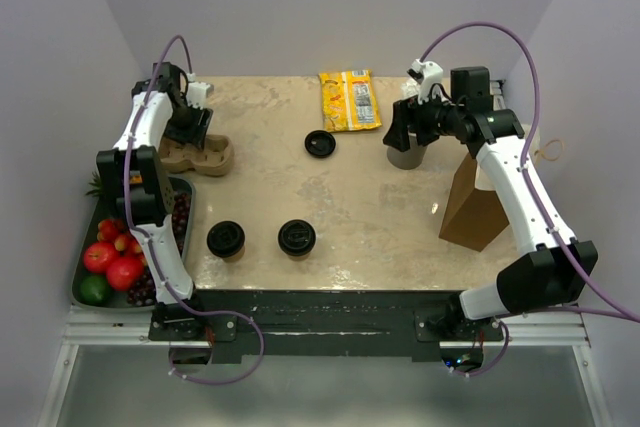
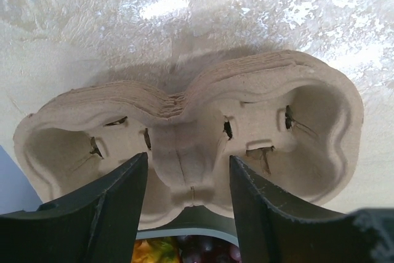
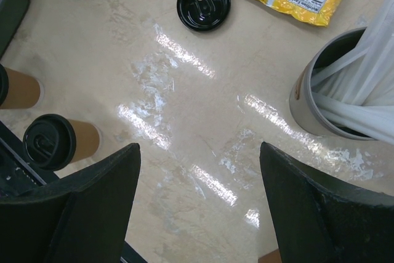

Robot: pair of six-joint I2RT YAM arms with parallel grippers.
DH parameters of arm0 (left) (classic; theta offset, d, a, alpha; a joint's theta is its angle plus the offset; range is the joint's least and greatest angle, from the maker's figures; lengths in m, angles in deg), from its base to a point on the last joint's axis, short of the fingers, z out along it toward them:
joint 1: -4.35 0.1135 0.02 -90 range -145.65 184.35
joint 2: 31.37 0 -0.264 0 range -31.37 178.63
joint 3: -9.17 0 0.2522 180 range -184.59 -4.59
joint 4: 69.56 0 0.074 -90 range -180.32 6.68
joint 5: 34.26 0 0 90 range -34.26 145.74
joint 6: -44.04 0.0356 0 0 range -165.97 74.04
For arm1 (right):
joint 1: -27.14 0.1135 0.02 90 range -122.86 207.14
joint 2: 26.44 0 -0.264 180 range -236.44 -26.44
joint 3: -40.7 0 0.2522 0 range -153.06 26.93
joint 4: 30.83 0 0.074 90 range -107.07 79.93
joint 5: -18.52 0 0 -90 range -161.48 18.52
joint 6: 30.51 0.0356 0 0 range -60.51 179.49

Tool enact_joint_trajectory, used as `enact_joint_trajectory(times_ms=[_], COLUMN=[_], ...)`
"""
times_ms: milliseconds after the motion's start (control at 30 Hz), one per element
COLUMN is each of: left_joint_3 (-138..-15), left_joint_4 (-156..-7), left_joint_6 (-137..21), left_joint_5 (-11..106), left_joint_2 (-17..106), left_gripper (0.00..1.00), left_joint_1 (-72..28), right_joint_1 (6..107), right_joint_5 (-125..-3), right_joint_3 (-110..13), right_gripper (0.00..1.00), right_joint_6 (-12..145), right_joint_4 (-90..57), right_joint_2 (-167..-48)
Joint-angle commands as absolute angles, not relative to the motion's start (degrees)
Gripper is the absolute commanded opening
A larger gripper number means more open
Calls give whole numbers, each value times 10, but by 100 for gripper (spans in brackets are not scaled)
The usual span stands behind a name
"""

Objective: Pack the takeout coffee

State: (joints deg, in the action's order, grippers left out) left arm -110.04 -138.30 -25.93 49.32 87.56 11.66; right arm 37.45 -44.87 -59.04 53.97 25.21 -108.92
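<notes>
Two kraft-brown cups with black lids stand near the table's front, one at the left (image 1: 226, 239) and one to its right (image 1: 297, 237). Both show at the left edge of the right wrist view, the nearer (image 3: 52, 141) and the farther (image 3: 15, 87). A loose black lid (image 1: 320, 143) lies mid-table. The moulded cardboard carrier (image 1: 200, 155) sits at the far left. My left gripper (image 1: 190, 129) is open, its fingers (image 2: 111, 207) on either side of the carrier's middle bridge (image 2: 184, 152). My right gripper (image 1: 398, 132) is open and empty above bare table (image 3: 200, 177).
A grey cup of white straws (image 1: 405, 155) stands right beside my right gripper. A brown paper bag (image 1: 475, 202) stands at the right. A yellow snack packet (image 1: 349, 99) lies at the back. A tray of fruit (image 1: 110, 257) sits off the table's left edge.
</notes>
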Motion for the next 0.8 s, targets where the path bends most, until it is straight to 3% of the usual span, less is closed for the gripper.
enact_joint_trajectory(times_ms=[0, 767], left_joint_3=[-1125, -1143], left_joint_4=[-1388, -1403], left_joint_6=[-275, -278], left_joint_5=[504, 516], left_joint_2=[880, 894], left_gripper=[59, 49], left_joint_1=[114, 116], right_joint_1=[372, 370], right_joint_5=[-434, -430], right_joint_3=[-591, -590], right_gripper=[81, 81], right_joint_6=[547, 549], right_joint_4=[232, 228], right_joint_2=[-1078, -1087])
